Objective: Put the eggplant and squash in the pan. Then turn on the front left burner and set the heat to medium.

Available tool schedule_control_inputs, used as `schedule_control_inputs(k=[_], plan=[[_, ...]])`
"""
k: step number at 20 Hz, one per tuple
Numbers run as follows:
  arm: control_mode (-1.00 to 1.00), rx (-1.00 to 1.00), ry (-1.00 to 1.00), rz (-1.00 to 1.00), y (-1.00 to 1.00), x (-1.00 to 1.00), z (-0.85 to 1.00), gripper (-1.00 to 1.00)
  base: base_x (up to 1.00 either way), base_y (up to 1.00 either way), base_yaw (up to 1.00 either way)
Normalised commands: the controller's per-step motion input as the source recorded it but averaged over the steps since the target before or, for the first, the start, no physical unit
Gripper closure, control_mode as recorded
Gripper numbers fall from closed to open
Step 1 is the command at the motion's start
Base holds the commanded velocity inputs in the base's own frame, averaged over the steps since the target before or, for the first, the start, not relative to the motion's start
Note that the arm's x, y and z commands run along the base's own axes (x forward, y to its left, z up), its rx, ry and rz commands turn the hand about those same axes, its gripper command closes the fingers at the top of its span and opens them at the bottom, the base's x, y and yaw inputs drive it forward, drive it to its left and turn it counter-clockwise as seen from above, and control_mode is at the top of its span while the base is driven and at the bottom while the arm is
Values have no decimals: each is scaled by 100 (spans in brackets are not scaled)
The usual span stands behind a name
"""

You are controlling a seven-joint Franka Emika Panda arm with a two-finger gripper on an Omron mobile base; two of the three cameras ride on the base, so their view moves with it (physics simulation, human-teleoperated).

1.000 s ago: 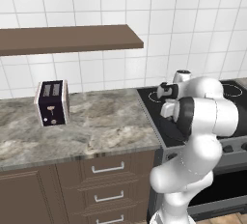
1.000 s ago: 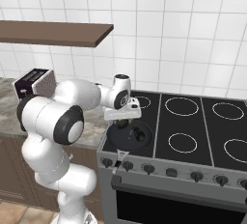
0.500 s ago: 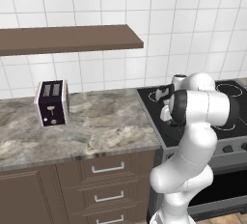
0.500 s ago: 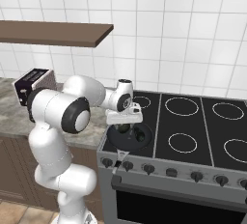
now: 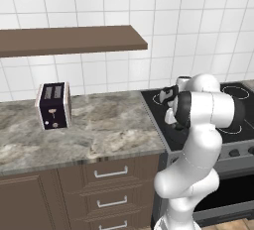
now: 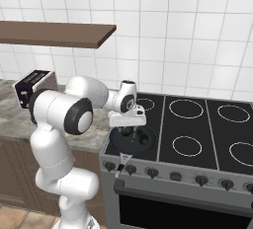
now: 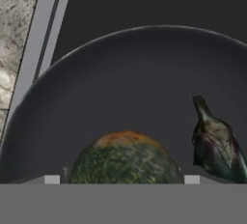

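Over the pan [image 7: 120, 73] holding squash [image 7: 126, 159] and eggplant [image 7: 214, 146], the gripper [image 6: 127, 123] hangs with jaws parted.

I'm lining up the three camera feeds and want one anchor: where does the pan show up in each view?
Left base view: the pan is a dark sliver right of centre, mostly behind the arm.
Right base view: lower centre, on the stove's front left, under the gripper.
Hand view: its rim arcs across the middle, squash and eggplant inside.
Shared landmark: the stove's left edge against the counter.
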Motion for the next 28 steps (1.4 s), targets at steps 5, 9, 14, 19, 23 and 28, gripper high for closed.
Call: schedule_control_inputs(k=[5, 9, 14, 19, 23, 28], plan=[[-100, 0, 0, 0, 0, -1, 0, -100, 0, 0, 0], [-100, 0, 0, 0, 0, -26, 12, -100, 0, 0, 0], [-100, 0, -3, 0, 0, -55, 38, -100, 0, 0, 0], [-100, 0, -3, 0, 0, -82, 55, -100, 0, 0, 0], [-100, 0, 0, 2, 3, -64, 21, -100, 0, 0, 0], [-100, 0, 0, 1, 30, -25, 7, -100, 0, 0, 0]])
